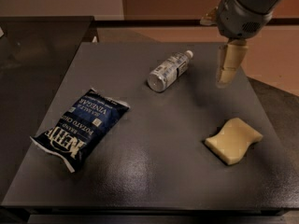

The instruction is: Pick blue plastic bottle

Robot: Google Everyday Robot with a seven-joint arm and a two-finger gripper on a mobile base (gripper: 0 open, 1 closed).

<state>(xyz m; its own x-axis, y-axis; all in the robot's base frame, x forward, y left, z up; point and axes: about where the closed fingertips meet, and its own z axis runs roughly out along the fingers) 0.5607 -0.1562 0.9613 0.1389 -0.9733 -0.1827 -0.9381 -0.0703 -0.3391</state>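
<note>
The blue plastic bottle (169,70) lies on its side on the dark table (154,171), toward the back middle, its white cap pointing to the back right. It is clear and silvery with a pale printed label. My gripper (227,73) hangs from the grey arm at the upper right, its tan fingers pointing down above the table. It is to the right of the bottle, apart from it, and holds nothing.
A dark blue chip bag (80,126) lies flat at the left of the table. A yellow sponge (233,140) lies at the right front. A second dark surface (37,45) adjoins at the back left.
</note>
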